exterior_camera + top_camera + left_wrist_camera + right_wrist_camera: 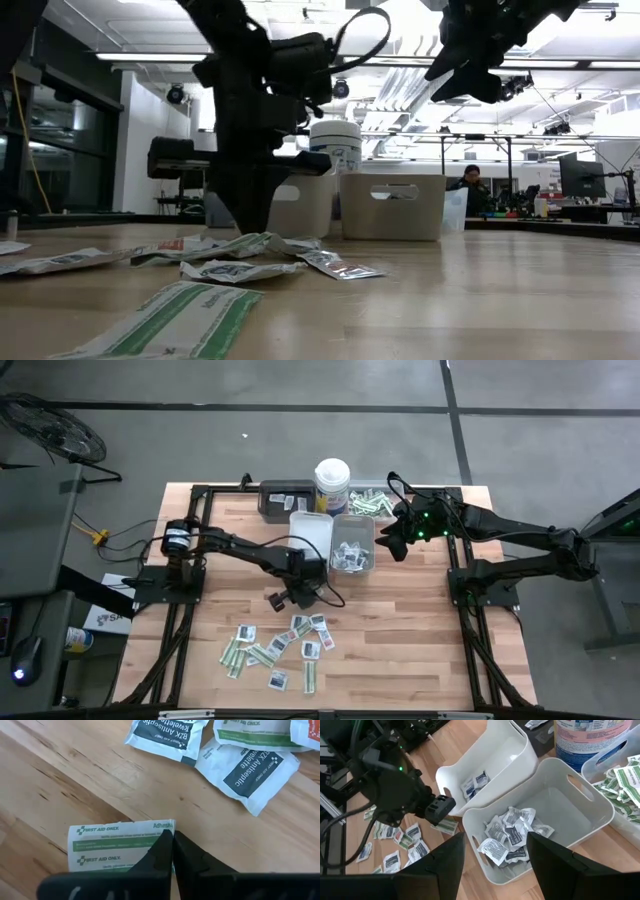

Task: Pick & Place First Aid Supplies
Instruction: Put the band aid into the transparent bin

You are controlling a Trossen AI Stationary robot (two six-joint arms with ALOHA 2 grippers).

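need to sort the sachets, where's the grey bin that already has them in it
In the high view the grey bin sits at the table's back middle, right of the white bin, with the canister behind and the right gripper beside it.

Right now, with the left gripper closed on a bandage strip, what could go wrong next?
1. The left gripper pinches only the edge of the green-and-white strip, so it might slip out when lifted.
2. The open right gripper hovers beside the grey bin of sachets; the arms might collide if the left one delivers nearby.
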